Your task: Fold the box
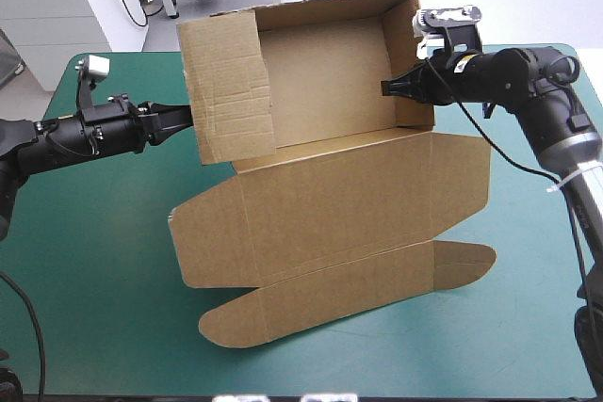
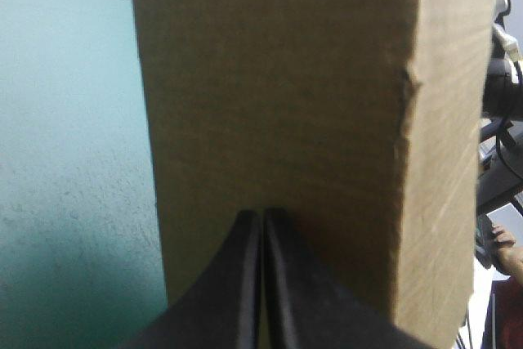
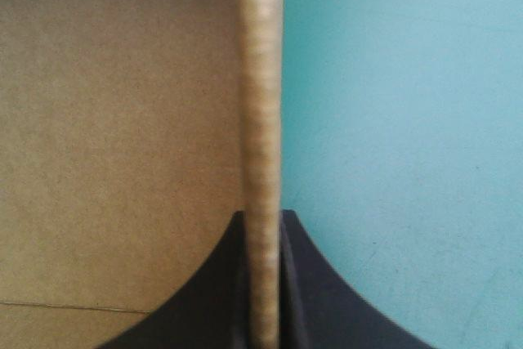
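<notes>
Working outward from the box [image 1: 325, 82]: it sits mid-table, with the open tray toward the far edge and the lid [image 1: 363, 200] lying flat toward the near edge. The lid's rounded tuck flap [image 1: 349, 294] is spread on the teal-green cover [image 1: 104, 270]. The back wall and the right wall [image 1: 407, 54] stand upright. The tall left panel [image 1: 226, 91] also stands, leaning a little over the tray, and by my reading it is not yet rolled down inside, so I take that as the step in hand.

My right gripper [image 3: 261, 217] pinches the right wall, one black finger on each face and the board's edge running between them. My left gripper [image 2: 261, 214] has its fingers pressed together into one point. That point rests against the outer face of the left panel, high up, with no board between the fingers that I can see.

To do this well, I think the right pinch should act as the anchor. It should be firm enough that the tray cannot skate across the cover, but not so hard that it bows the wall outward. The left point should push along the panel's crease rather than high on the free edge, because a high push would probably tip the whole box toward the right. A slow, level push should let the panel fold over on its scored lines instead of buckling where the board is already creased. I would watch the near corner, where the lid joins the tray, since a lift there would mean the push is too strong
</notes>
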Action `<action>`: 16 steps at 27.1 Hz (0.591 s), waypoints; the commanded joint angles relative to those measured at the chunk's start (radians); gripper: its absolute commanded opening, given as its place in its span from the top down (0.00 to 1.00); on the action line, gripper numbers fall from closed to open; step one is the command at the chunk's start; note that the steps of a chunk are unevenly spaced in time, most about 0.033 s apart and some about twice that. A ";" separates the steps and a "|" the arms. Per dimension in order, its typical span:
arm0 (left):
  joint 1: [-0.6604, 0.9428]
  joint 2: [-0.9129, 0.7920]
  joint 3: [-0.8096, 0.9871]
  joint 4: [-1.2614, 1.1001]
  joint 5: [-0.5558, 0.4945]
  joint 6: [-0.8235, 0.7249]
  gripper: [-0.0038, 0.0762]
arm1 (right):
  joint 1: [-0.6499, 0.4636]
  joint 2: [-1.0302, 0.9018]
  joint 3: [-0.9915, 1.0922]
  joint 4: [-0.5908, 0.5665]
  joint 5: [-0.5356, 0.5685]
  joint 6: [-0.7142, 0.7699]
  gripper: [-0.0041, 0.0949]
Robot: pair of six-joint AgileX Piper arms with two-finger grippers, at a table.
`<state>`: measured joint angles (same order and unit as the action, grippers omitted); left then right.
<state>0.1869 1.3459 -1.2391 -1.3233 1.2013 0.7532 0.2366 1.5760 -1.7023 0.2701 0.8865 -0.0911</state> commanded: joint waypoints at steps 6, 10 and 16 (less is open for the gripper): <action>0.001 -0.032 -0.025 0.001 0.054 -0.006 0.89 | 0.052 -0.009 -0.026 -0.005 -0.121 0.038 0.98; 0.001 -0.032 -0.025 0.001 0.082 -0.006 0.70 | 0.052 -0.009 -0.026 -0.011 -0.124 0.038 0.98; -0.005 -0.032 -0.025 0.001 0.088 -0.041 0.42 | 0.052 -0.009 -0.026 -0.021 -0.124 0.040 0.98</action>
<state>0.1869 1.3459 -1.2391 -1.2486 1.2156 0.7445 0.2847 1.6130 -1.7019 0.2266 0.8385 -0.0626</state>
